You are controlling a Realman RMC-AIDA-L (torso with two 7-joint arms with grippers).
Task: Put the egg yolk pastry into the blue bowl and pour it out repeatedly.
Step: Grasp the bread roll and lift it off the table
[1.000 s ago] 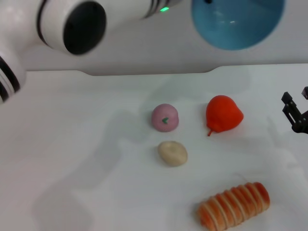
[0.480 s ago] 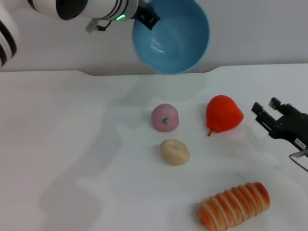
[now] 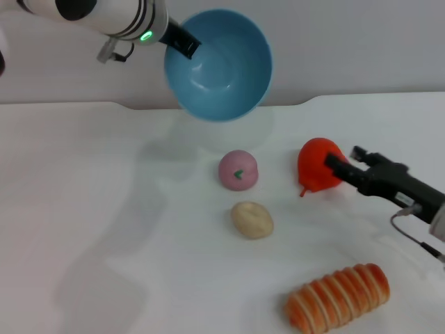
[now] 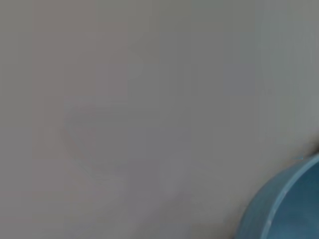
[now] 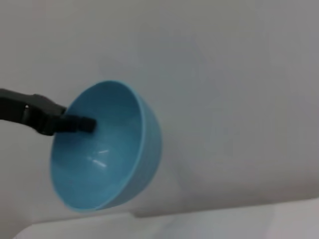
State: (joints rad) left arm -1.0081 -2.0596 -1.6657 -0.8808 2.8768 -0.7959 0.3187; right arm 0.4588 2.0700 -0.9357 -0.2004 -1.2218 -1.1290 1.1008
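Observation:
The egg yolk pastry lies on the white table, just in front of a pink ball. The empty blue bowl hangs in the air above the table's far edge, tipped so its opening faces me. My left gripper is shut on its rim, one finger inside. The right wrist view shows the same bowl with the left gripper clamped on the rim, and a slice of the bowl shows in the left wrist view. My right gripper is open, low at the right, in front of a red fruit.
A pink ball with a green mark sits mid-table. The red pear-shaped fruit is to its right. An orange ridged bread roll lies near the front right. A grey wall rises behind the table.
The left arm has carried the bowl leftward and somewhat lower. The right gripper has come in from the right edge until it overlaps the red fruit. The pastry has not moved.

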